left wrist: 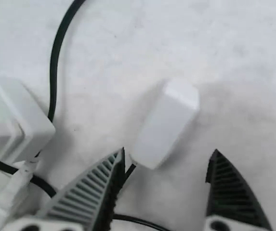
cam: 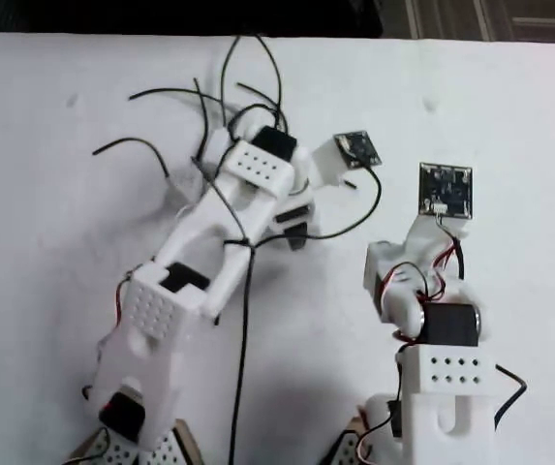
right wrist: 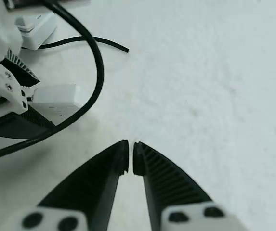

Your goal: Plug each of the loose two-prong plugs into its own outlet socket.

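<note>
Left end effector (left wrist: 169, 153) open, seemingly astride white plug (left wrist: 168, 121); right end effector (right wrist: 132, 155) closed, empty.

White plug (left wrist: 164, 125) on a white table (left wrist: 224, 48). Beside the plug run a black cord (left wrist: 56, 57) and a white outlet (left wrist: 12, 125). The left gripper (left wrist: 169, 153) is ribbed grey-black, the right gripper (right wrist: 131, 154) ribbed black.
</note>
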Robot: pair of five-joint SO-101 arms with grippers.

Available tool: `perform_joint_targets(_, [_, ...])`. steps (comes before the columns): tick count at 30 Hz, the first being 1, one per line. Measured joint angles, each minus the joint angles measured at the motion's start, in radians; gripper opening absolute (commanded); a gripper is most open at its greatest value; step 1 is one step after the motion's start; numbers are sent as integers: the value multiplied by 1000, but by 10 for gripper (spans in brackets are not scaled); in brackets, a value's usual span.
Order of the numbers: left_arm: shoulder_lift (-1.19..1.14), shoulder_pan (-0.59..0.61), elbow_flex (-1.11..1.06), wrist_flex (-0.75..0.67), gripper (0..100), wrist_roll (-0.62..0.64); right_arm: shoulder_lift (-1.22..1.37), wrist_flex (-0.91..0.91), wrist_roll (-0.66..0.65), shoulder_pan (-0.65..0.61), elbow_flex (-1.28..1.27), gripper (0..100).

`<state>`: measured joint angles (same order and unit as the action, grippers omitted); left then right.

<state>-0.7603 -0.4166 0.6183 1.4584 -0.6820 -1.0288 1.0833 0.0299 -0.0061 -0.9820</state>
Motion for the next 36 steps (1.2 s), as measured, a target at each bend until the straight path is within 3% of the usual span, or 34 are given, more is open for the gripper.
perform_joint_targets(6, [-20, 0, -2, -35, 267, -37, 0, 0, 0, 0, 0, 27])
perform_joint_targets(13, [-68, -41, -2, -55, 24, -21, 0, 0, 0, 0, 0, 27])
perform_joint_targets(19, [-69, -60, 0, -9, 22, -21, 0, 0, 0, 0, 0, 27])
perform_joint_targets(29, [86, -60, -3, 270, 21, -20, 0, 0, 0, 0, 0, 26])
perform_joint_targets(36, [371, -69, -279, 313, 21, 121, 0, 0, 0, 0, 0, 26])
